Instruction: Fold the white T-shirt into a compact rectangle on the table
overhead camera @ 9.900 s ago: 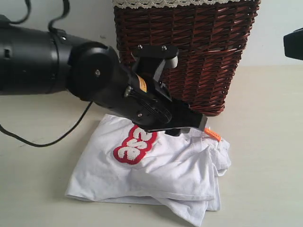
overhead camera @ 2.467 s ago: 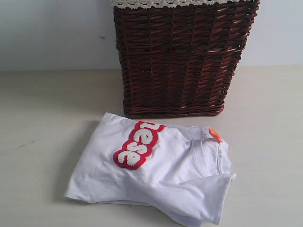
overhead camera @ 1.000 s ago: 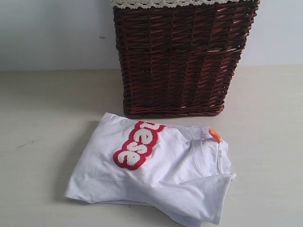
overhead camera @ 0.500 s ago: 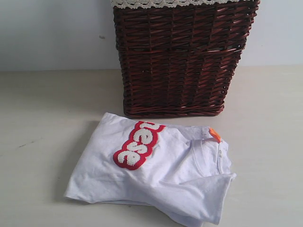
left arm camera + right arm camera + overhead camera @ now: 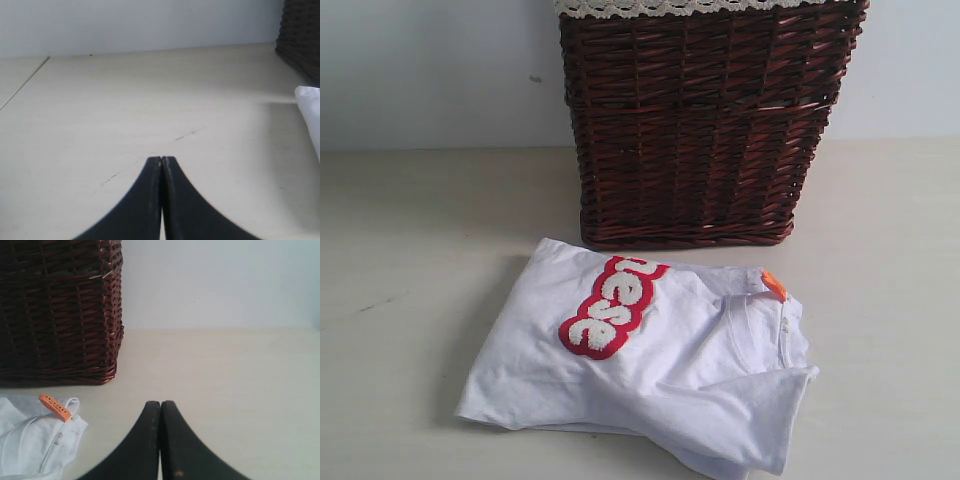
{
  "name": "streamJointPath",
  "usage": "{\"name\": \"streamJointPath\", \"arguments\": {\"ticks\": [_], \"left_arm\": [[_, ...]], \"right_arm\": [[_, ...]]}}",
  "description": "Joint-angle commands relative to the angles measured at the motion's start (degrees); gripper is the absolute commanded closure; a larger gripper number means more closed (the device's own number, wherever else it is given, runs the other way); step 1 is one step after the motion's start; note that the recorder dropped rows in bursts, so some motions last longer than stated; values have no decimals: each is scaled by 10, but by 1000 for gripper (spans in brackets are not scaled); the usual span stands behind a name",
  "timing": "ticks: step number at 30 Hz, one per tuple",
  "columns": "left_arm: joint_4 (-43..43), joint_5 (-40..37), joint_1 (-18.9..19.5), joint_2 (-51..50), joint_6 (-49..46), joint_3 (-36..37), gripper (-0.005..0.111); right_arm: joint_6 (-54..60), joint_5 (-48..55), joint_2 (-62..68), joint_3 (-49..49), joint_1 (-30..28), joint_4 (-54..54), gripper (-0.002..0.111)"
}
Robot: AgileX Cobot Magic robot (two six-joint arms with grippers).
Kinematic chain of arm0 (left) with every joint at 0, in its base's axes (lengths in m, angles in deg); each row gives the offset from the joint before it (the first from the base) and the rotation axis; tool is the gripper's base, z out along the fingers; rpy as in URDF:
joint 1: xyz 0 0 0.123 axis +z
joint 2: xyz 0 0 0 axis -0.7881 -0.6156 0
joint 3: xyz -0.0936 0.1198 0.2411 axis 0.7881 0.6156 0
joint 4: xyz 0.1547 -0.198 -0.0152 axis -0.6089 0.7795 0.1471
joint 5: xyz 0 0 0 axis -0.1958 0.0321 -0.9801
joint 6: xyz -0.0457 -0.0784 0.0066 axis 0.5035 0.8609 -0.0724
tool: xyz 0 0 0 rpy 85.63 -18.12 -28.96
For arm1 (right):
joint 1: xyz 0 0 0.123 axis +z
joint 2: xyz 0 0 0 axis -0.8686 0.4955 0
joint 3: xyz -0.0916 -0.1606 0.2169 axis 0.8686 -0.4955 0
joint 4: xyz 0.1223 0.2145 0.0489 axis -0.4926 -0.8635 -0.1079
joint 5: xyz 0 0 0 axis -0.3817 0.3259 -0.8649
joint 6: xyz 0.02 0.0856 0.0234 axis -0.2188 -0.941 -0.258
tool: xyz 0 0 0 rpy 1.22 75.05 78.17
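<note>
A: Lying on the counter (image 5: 410, 250), just in front of the wicker basket (image 5: 710, 130), the white T-shirt (image 5: 660, 380) is seen folded into a rough, uneven bundle. How are the tools set?

B: The left tool (image 5: 161, 161) is seen pressed fully together with nothing held. Bare counter is seen ahead of it, and only a corner of the shirt is caught at the edge of its wrist view. The right tool (image 5: 160, 404) is likewise closed tight and empty.

A: Where is the right one placed?

B: It is found near the basket's corner and the shirt's collar, apart from both.

A: What is shown on the shirt?

B: The red-edged lettering (image 5: 610, 307) is turned upward on the left part of the fold. The orange neck tag (image 5: 774, 286) is seen at the right, by the collar. One layer is lapped over the front right corner, its edges not aligned. The basket's lace trim (image 5: 700, 6) is seen at the top, against the pale wall (image 5: 430, 70).
</note>
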Motion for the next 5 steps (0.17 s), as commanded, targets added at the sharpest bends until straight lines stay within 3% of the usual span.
{"name": "streamJointPath", "arguments": {"ticks": [1,5], "left_arm": [[4,5,2,3,0,0,107],[4,5,2,3,0,0,107]], "right_arm": [[1,-2,-2,-3,2,-3,108],[1,-2,-2,-3,2,-3,108]]}}
